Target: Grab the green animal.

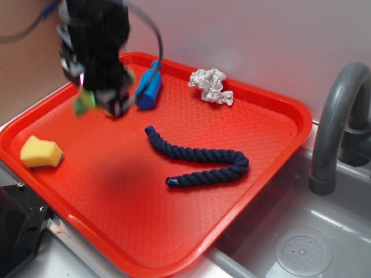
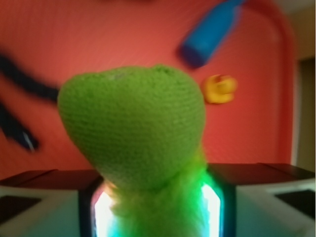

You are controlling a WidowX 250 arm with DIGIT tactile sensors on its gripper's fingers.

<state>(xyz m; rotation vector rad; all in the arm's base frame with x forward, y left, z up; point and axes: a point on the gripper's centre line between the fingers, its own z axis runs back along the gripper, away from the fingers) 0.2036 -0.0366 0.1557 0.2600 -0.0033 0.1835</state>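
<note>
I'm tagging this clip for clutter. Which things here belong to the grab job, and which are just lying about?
Belongs to the job:
green animal
hand, shut on it

Lying about:
blue cylinder
navy rope
white rag
yellow sponge
rubber duck

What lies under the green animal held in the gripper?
Bare red tray shows beneath the green animal, which the gripper holds. The toy hides the spot directly below it.

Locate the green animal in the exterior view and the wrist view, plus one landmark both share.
Exterior: the green animal peeks out upper left, under the gripper.
Wrist: it fills the centre, fuzzy body between the fingers.
Shared landmark: the blue cylinder on the red tray.
</note>
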